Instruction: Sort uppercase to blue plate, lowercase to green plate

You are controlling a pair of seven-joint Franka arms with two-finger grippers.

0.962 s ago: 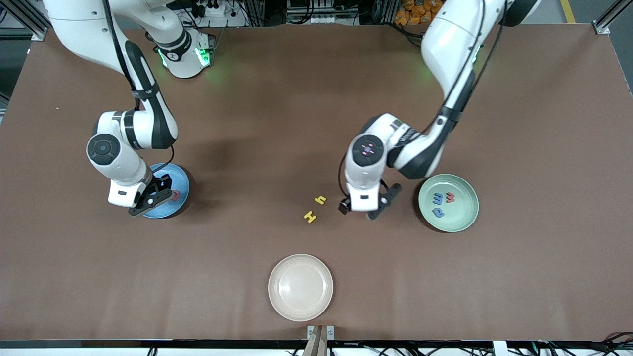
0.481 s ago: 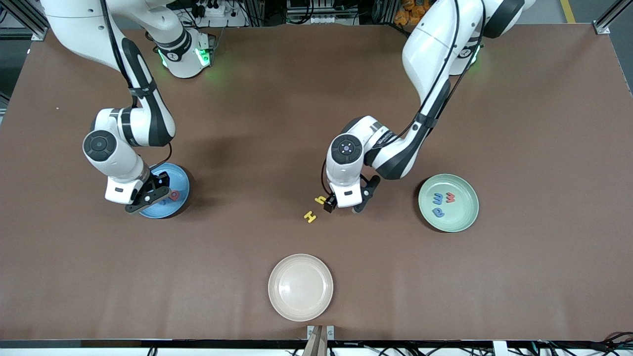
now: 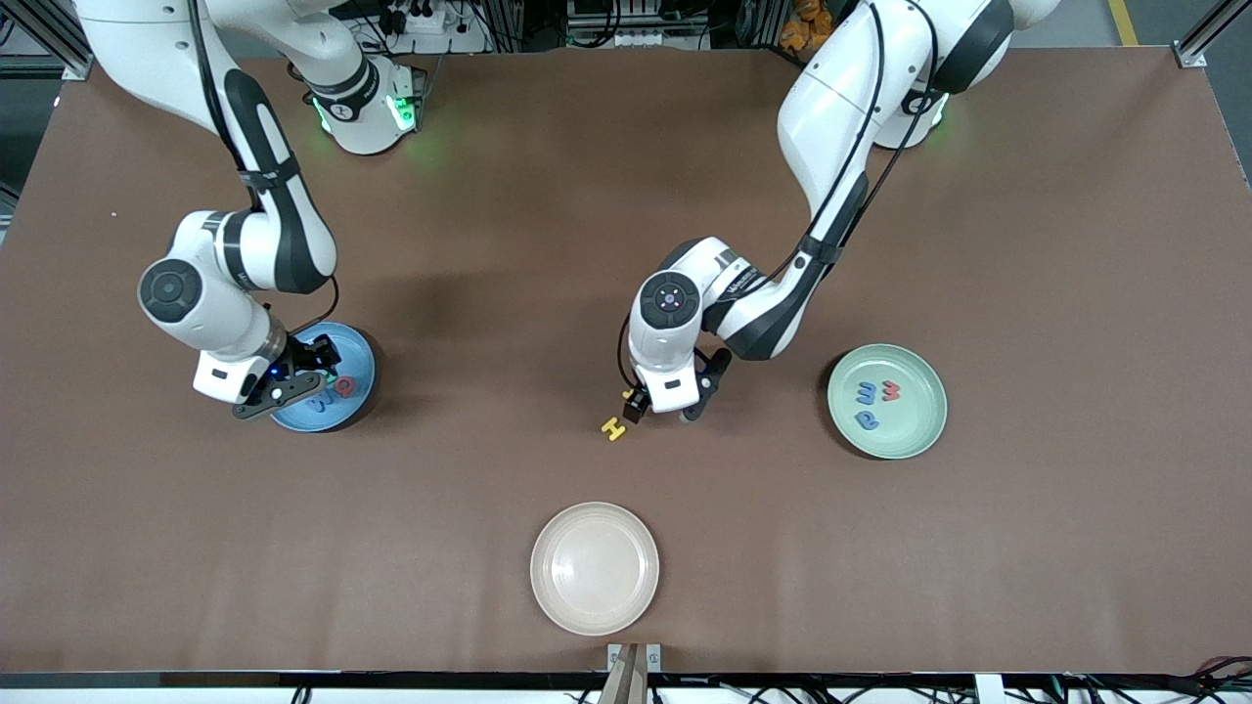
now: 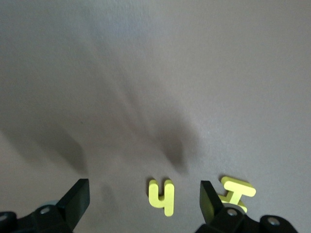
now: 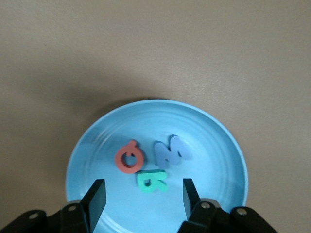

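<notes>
My right gripper hangs open over the blue plate, nothing between its fingers. In the right wrist view the plate holds three uppercase letters: a red Q, a blue W and a teal R. My left gripper stands open and low over the yellow lowercase h, which lies between its fingers. The yellow uppercase H lies just beside it. The green plate holds a blue m, a red w and a blue a.
An empty beige plate sits near the table's front edge, nearer to the front camera than the yellow letters. Bare brown tabletop spreads between the plates.
My left gripper has swung from beside the green plate to over the yellow h. My right gripper has opened above the blue plate and the teal R now lies on it.
</notes>
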